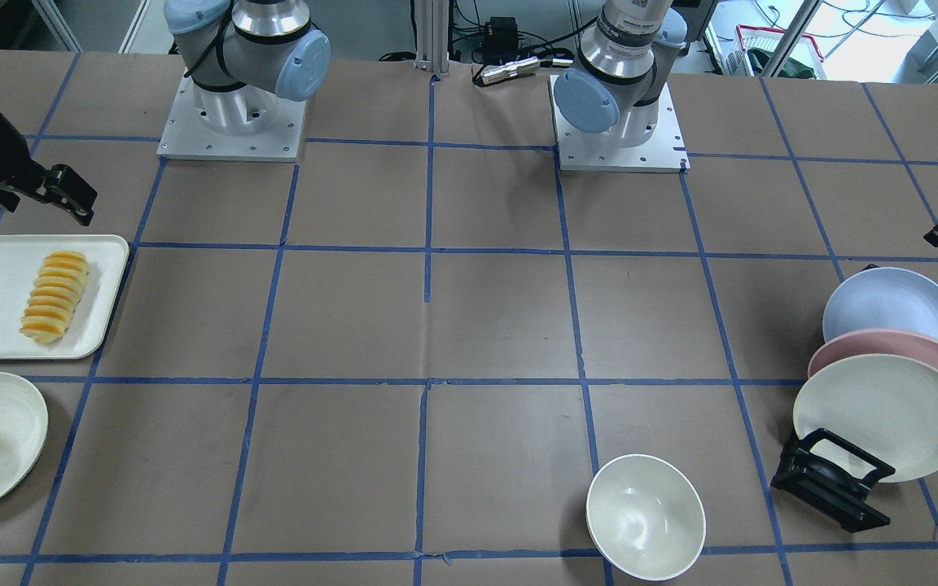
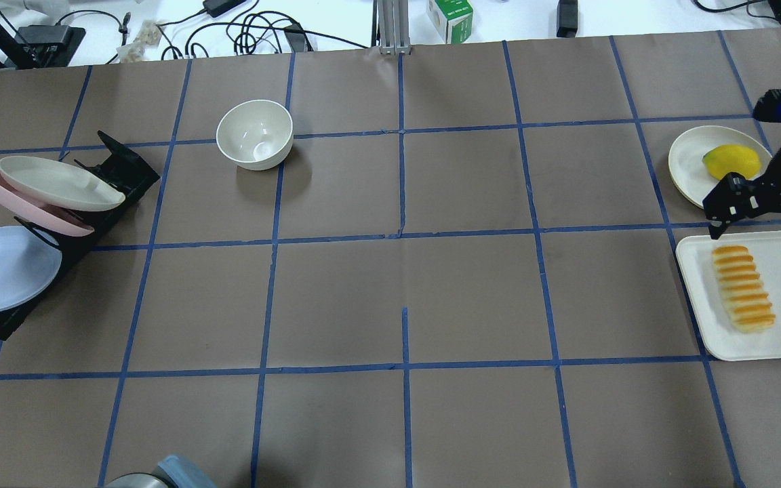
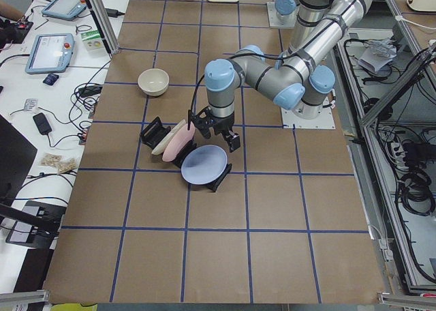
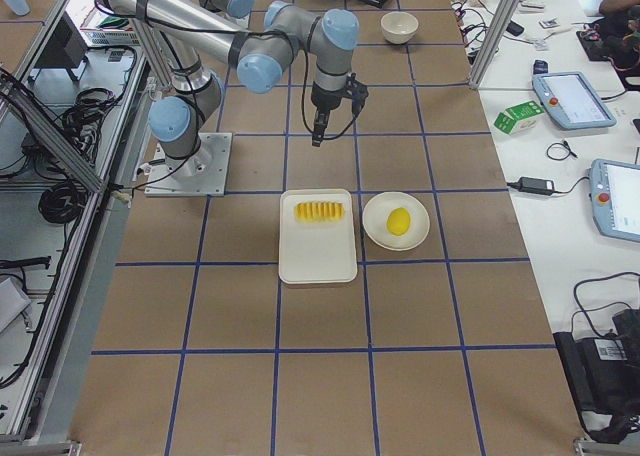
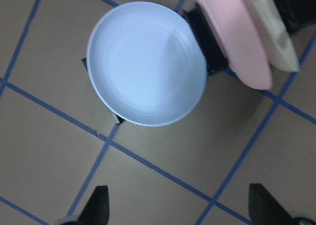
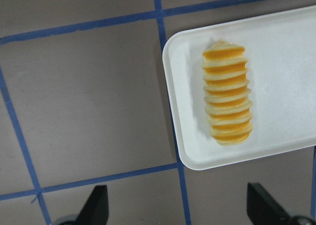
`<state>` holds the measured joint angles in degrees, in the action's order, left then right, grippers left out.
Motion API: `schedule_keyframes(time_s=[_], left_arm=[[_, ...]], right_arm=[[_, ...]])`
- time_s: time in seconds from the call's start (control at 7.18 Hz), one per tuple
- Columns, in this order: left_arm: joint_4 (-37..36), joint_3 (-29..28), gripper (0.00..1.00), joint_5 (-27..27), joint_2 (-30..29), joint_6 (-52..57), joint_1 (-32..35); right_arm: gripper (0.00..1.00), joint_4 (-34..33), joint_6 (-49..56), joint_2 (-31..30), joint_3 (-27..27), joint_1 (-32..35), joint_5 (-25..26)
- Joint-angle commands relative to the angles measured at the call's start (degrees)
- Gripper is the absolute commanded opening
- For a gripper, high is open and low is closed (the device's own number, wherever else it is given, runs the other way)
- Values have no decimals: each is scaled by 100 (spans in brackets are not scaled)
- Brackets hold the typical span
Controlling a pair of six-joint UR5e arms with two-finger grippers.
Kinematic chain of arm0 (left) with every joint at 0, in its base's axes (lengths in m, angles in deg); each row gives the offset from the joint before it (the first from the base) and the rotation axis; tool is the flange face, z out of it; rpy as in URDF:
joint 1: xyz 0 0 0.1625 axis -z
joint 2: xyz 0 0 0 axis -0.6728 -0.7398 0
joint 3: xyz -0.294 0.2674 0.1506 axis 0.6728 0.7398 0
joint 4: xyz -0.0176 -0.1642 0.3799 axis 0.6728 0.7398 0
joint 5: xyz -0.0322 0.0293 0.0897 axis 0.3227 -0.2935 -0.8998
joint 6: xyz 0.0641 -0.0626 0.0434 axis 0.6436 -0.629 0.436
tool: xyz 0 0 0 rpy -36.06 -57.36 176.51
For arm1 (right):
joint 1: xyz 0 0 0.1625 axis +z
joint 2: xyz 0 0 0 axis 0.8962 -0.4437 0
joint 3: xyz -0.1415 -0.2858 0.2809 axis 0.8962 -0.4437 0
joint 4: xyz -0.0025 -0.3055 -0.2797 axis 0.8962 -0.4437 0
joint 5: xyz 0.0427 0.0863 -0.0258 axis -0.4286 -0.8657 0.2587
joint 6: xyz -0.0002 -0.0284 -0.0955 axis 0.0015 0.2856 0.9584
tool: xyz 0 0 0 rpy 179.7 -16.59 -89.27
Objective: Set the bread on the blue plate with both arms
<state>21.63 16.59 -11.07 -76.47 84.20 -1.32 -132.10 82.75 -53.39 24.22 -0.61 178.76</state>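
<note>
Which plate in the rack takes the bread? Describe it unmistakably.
Find the black rack at the end of the table on the robot's left, holding three leaning plates. The blue plate is the end one nearest the robot. Beside it stand a pink plate and a cream-white plate; it alone is pale lavender-blue.

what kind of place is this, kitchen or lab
Most likely a robotics lab: a left arm and right arm bolted to a table taped in a blue grid, teach pendants alongside, and toy bread.
</note>
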Motion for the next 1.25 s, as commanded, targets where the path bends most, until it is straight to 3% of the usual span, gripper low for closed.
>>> schedule_keyframes(time_s=[0.0, 0.28, 0.7, 0.97, 1.11], left_arm=[[-553, 86, 100, -18, -672, -33, -62], [-572, 16, 100, -158, -876, 46, -141], [-992, -141, 100, -167, -1307, 72, -194], [-977, -151, 98, -159, -1500, 81, -307], [-959, -186, 76, -141, -1518, 90, -326]], right_arm=[[100, -1258, 979, 72, 823, -555, -15], [100, -1806, 1508, 737, 993, -1021, -51], [100, -2675, 1581, 1512, 975, -1111, -16], [100, -2678, 1537, 1724, 1002, -1111, -68], [100, -2678, 1546, 1847, 976, -1111, -77]])
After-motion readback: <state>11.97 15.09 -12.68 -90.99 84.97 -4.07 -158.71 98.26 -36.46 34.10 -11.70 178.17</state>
